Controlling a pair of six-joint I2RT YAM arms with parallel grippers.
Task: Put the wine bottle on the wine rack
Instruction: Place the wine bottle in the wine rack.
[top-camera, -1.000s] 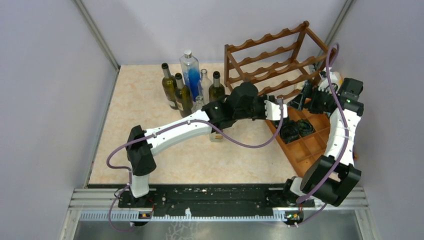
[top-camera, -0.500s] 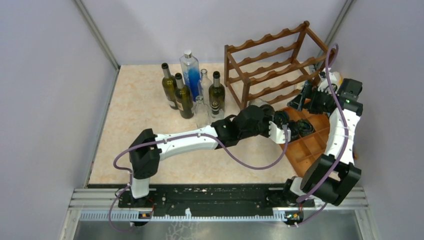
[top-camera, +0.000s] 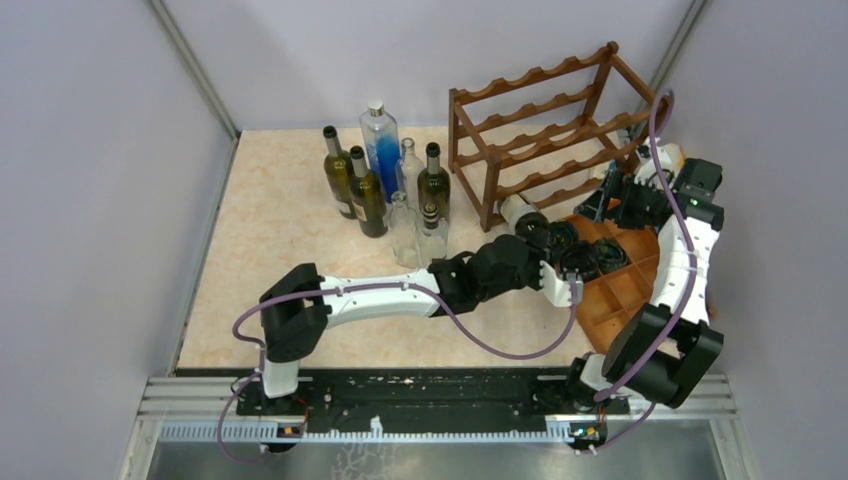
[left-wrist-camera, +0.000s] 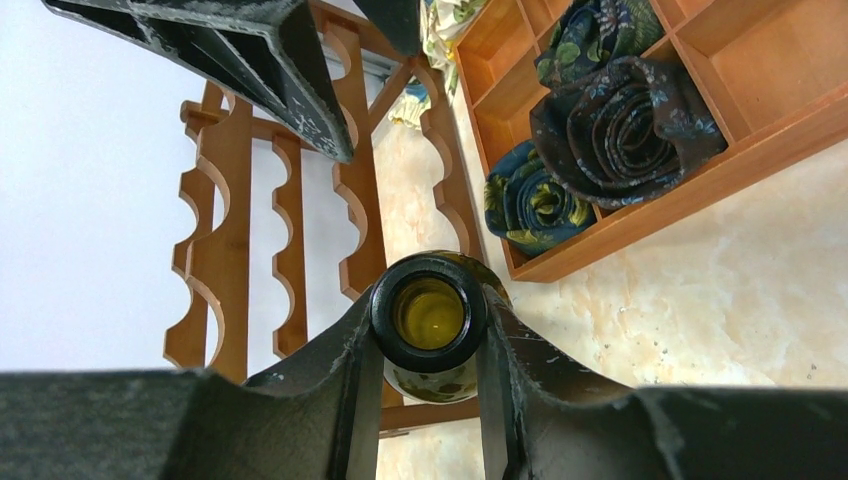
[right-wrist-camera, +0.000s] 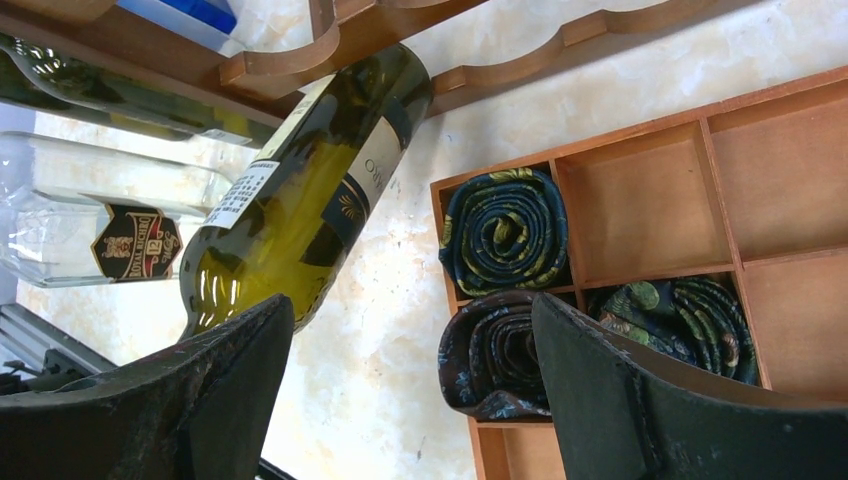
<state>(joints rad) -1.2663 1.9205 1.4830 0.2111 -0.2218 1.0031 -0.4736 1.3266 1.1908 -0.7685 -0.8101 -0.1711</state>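
Left wrist showed my left gripper (left-wrist-camera: 428, 345) pinching the wine bottle (left-wrist-camera: 429, 312) by its mouth, wine rack (left-wrist-camera: 235, 200) at eleven o'clock; my right gripper (right-wrist-camera: 405, 320) stood spread.

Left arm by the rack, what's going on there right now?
The left gripper is clamped on the neck of the green wine bottle, holding it nearly on its side with the base end at the lowest rails of the wine rack. Whether it rests in a cradle yet is not clear. The right gripper hangs open above the wooden tray with the rolled cloths, holding nothing.
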